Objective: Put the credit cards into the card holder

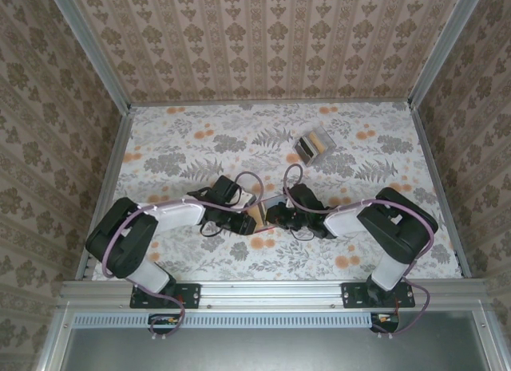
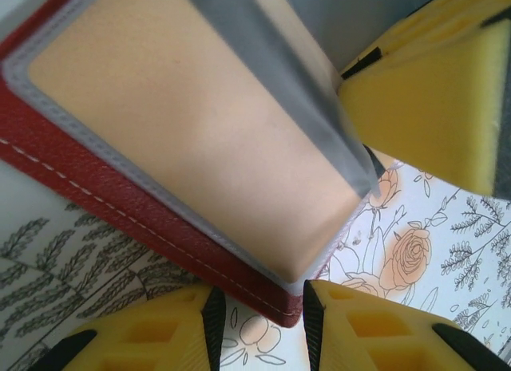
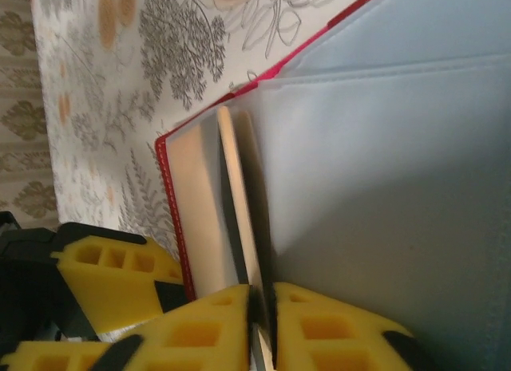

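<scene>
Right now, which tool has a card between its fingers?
Right tool: a thin card sits edge-on between its fingers. The left tool is at the red wallet's corner.

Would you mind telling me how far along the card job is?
Done: the card holder lies open; a tan panel inside it may be a stored card. In hand: the right gripper has its fingers slightly open around a card edge-on at a pocket, while the left gripper sits at the holder's corner, jaws apart. Left: seating that card.
</scene>
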{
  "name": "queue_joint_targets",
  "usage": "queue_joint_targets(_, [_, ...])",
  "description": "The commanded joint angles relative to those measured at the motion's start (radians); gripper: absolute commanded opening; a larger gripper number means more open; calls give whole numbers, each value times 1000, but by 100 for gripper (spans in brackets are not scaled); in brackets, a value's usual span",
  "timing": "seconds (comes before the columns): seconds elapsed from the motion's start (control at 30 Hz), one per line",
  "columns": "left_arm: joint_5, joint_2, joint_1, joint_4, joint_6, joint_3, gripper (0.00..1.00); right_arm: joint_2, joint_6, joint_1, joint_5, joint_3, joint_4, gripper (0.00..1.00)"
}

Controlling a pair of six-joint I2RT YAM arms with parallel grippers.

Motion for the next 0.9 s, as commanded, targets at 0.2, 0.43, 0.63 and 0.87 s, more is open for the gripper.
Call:
queue_joint_targets(0.2, [-17,-150,25,-25,-72,-37,36,-201,-162,8,83,41,-411,40])
queue_joint_targets(0.43, [-35,-168,68,-30,-118,-49,39,-326,-360,-19,182,169,-746,47])
queue_joint_targets(0.63, [56,-151,128,-57,-138,-47,43,-224,-601,-42,297,356,-994,54])
queue_joint_targets(0.87, [116,-113,140,-86,-126,-30,47,-73,-700,-45,399,497,-1102,57])
